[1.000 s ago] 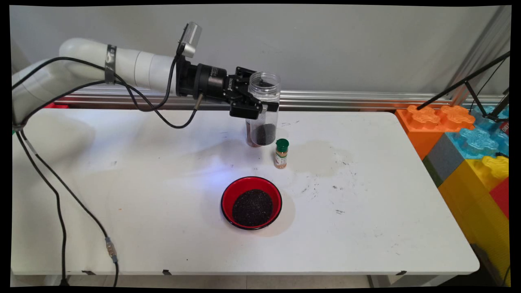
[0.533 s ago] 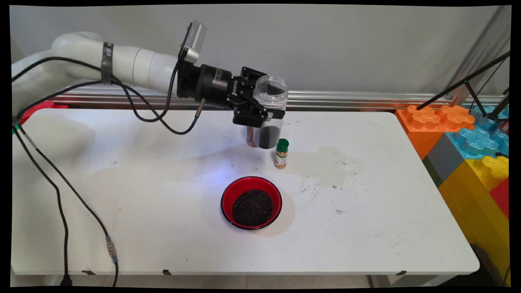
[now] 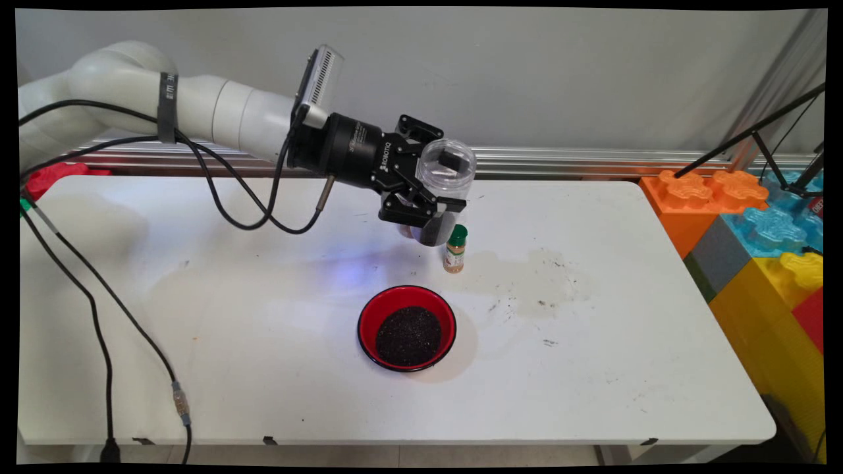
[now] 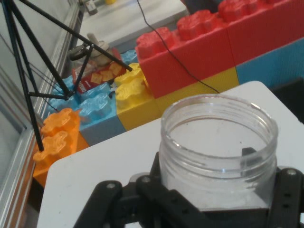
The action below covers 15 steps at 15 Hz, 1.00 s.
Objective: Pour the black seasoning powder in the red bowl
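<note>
My gripper (image 3: 442, 197) is shut on a clear plastic jar (image 3: 444, 191) held above the table's far middle. The jar has no lid, tilts with its mouth leaning toward the right, and has dark grains in its bottom. In the hand view the jar (image 4: 218, 152) fills the lower right, its open rim up, with my gripper (image 4: 213, 199) clasped about it. Just below and right of the jar stands a small spice bottle (image 3: 455, 248) with a green cap. A red bowl (image 3: 407, 327) of dark grains sits on the table nearer the front. Another jar (image 3: 406, 231) is mostly hidden behind the held one.
Big toy blocks (image 3: 757, 224) in orange, blue, yellow and red are stacked past the table's right edge, beside a black tripod (image 3: 757, 138). Black cables (image 3: 99, 316) hang at the left. Dark specks (image 3: 546, 303) and a faint stain lie right of the bowl.
The gripper has moved right and nearer the front with the jar. The jar has tipped further, its mouth leaning more to the right.
</note>
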Each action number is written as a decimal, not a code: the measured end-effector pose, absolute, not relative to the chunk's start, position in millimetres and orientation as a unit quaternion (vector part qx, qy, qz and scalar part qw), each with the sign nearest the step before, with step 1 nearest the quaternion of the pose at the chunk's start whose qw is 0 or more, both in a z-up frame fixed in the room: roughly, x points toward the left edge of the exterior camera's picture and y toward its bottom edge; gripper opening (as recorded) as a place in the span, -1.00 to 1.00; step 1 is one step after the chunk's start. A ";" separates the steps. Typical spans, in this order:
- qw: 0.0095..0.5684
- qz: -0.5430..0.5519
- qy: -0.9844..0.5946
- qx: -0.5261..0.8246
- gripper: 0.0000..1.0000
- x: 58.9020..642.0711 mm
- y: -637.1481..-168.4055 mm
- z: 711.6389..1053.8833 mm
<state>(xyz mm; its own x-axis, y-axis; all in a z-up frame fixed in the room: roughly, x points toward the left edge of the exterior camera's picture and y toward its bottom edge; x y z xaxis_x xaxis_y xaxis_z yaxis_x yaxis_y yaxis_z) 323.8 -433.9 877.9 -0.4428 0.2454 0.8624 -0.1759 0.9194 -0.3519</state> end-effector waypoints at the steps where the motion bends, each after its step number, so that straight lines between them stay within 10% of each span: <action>1: 0.522 0.204 -0.828 -0.033 -1.00 322.4 -432.0 878.6; 15: 0.429 0.266 -0.832 -0.229 -1.00 314.5 -399.5 864.9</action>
<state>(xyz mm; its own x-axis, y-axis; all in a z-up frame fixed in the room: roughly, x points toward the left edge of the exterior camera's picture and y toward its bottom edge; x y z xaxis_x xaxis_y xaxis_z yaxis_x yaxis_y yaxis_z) 314.5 -399.5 864.9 -0.5270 0.6095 0.5923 0.1523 0.7534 -0.6397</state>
